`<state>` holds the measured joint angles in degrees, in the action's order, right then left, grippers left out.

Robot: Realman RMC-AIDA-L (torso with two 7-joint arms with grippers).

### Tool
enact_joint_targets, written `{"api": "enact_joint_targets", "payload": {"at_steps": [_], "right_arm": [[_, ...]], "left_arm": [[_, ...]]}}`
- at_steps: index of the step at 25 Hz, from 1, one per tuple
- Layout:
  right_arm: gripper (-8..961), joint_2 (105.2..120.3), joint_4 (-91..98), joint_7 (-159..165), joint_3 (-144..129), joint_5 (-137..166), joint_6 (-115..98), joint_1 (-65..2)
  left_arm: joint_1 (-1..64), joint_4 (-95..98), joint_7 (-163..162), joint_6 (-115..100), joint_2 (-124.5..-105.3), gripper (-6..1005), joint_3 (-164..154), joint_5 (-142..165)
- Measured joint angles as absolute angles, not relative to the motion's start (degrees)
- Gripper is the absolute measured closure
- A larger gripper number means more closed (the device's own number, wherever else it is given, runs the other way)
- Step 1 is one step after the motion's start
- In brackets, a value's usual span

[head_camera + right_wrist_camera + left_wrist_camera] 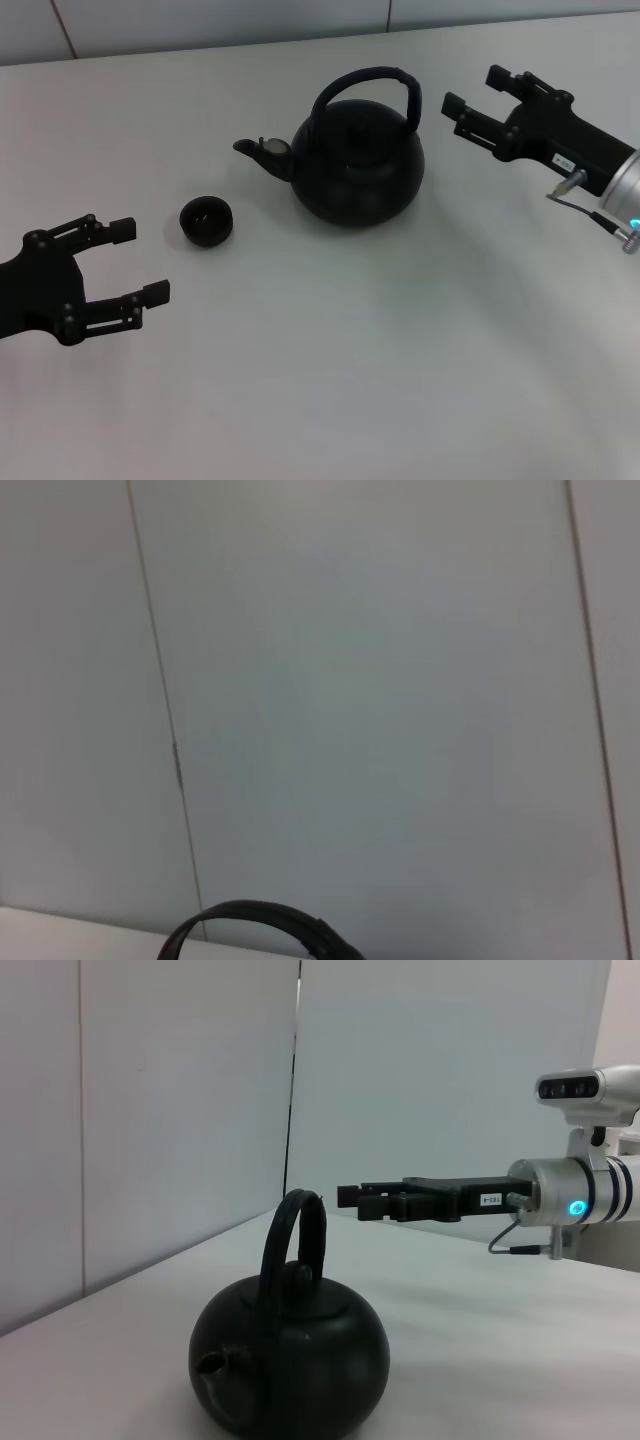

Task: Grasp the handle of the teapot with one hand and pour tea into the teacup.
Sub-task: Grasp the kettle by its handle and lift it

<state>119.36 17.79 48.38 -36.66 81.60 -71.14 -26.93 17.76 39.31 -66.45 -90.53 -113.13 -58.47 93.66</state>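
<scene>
The matte black teapot [358,165] stands upright mid-table, its spout [262,152] toward my left. Its arched handle [366,88] stands over the lid; it also shows in the left wrist view [293,1232] and partly in the right wrist view [262,927]. The tiny dark teacup [208,221] sits on the table just left of the spout. My right gripper [472,92], on the silver arm with the blue-green light, is open and empty, a little right of the handle's top and apart from it. My left gripper [137,262], all black, is open and empty, left of the cup. No tea shows.
The white table [400,360] stretches all round the pot and cup. A pale panelled wall [200,25] runs along its far edge. The right arm's silver wrist [580,1200] hangs above the table to the right of the teapot.
</scene>
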Motion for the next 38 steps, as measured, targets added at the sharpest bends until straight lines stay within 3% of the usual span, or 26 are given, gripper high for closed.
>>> {"api": "enact_joint_targets", "payload": {"at_steps": [38], "right_arm": [[166,119.48,12.0,47.8,-36.6,81.4,-61.8,-34.0]], "left_arm": [[17.8,39.3,-66.1,-89.0,-113.85,144,-58.5,95.3]]}}
